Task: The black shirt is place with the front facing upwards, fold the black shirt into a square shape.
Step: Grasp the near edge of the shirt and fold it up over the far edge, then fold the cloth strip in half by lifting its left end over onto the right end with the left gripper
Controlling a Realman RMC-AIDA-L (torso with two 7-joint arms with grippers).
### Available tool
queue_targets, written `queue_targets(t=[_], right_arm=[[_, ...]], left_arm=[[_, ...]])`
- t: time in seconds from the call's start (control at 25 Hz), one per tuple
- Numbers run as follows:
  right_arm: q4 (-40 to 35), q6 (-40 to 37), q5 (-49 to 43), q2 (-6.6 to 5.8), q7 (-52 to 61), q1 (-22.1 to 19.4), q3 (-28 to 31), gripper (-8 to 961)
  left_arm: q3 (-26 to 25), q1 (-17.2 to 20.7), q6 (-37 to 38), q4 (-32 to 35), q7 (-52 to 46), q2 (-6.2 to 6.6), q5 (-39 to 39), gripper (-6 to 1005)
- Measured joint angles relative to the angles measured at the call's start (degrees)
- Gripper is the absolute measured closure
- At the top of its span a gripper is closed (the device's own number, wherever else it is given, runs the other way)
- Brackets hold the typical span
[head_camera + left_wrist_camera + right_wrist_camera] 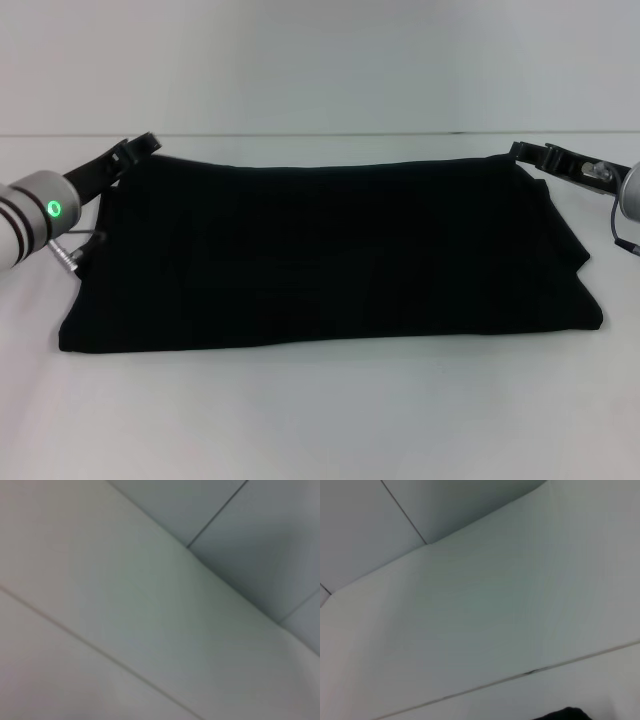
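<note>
Presently, the black shirt (330,255) lies folded on the counter (320,420). My left pincer (143,146) and right pincer (522,152) sit at its far corners. Whether either grips, I cannot tell.

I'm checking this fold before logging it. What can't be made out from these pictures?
- Head view: the shirt's layers; uniform black hides them.
- Left wrist view: shirt out of frame.
- Right wrist view: only a black sliver, cut off.
</note>
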Motion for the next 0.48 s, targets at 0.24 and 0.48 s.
queue_targets(t=[0.24,0.48], right_arm=[[-0.4,-4.3,4.2,-0.28,-0.5,-2.6,-0.1,388],[-0.6,-13.2,8.0,-0.8,-8.1,-6.0,-0.1,369]], left_arm=[[0.0,1.8,-2.6,-0.3,0.0,0.1,-0.2,343],[-0.4,6.0,5.4,0.3,-1.3,2.93,-1.8,342]])
